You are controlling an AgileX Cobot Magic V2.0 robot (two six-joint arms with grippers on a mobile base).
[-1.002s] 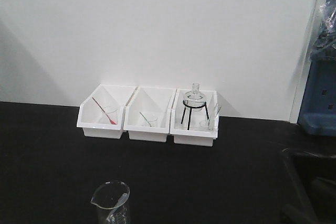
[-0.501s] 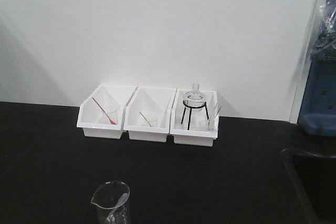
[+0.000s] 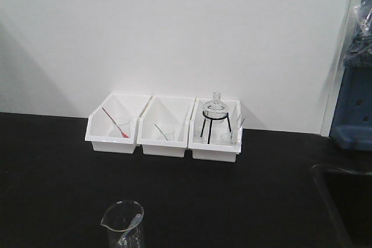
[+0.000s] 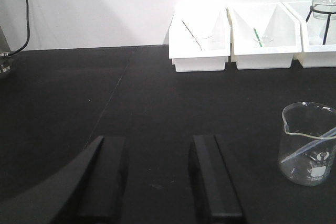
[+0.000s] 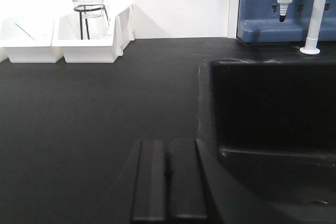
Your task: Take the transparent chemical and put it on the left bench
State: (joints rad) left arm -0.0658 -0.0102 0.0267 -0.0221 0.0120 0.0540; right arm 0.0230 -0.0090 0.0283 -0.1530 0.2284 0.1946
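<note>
Transparent chemical (image 3: pixel 122 222) stands on the left bench (image 3: pixel 52 178); left tool (image 4: pixel 157 179) spread, right tool (image 5: pixel 168 184) closed empty.

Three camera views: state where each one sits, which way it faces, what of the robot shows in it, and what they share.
Front view: raised, facing the white wall across the bench; no robot parts visible.
Left wrist view: low, behind the left gripper, jaws apart, beaker ahead to its right.
Right wrist view: low, behind the right gripper, jaws together, sink on its right.
Shared: the flask on its tripod and the white bins appear in all three.
</note>
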